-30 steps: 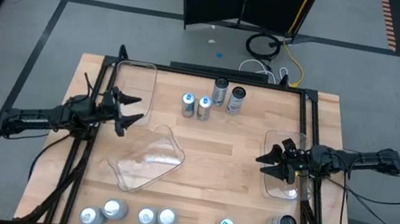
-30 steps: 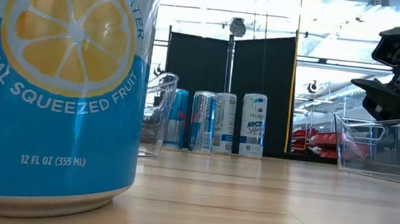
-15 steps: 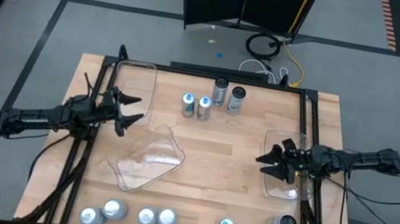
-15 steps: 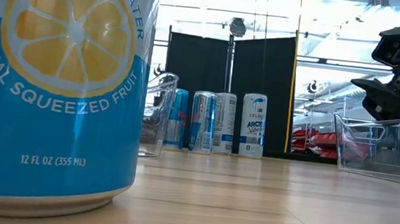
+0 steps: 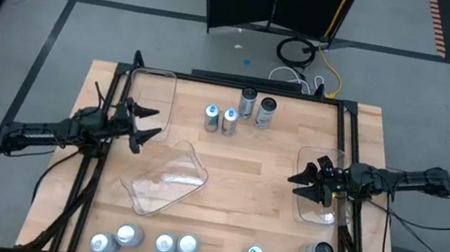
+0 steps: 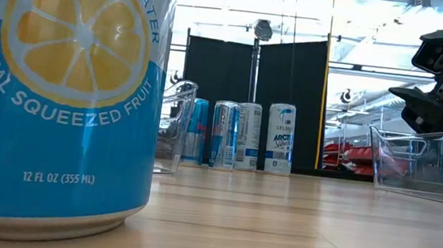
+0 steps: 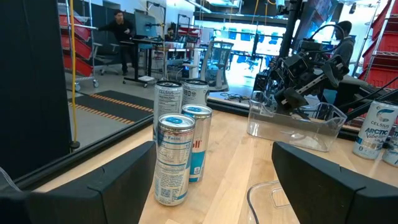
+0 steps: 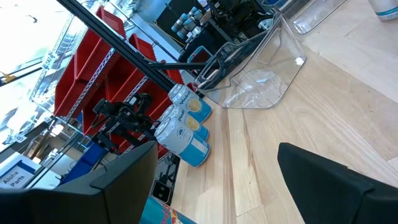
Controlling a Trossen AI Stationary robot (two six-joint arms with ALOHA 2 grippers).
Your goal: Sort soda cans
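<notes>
All the soda cans stand upright on the worktop (image 5: 245,171): four at the far edge (image 5: 237,113), eight along the near edge (image 5: 186,248). One clear bin (image 5: 166,178) lies tipped near the middle, holding nothing; another (image 5: 152,96) sits at the far left. The left pincer (image 5: 145,124) and right pincer (image 5: 300,181) hover released, the right over a third bin (image 5: 318,213).

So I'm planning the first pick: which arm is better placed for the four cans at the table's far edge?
Probably left: its open hand faces the cans directly; the right hand hovers over its bin.
</notes>
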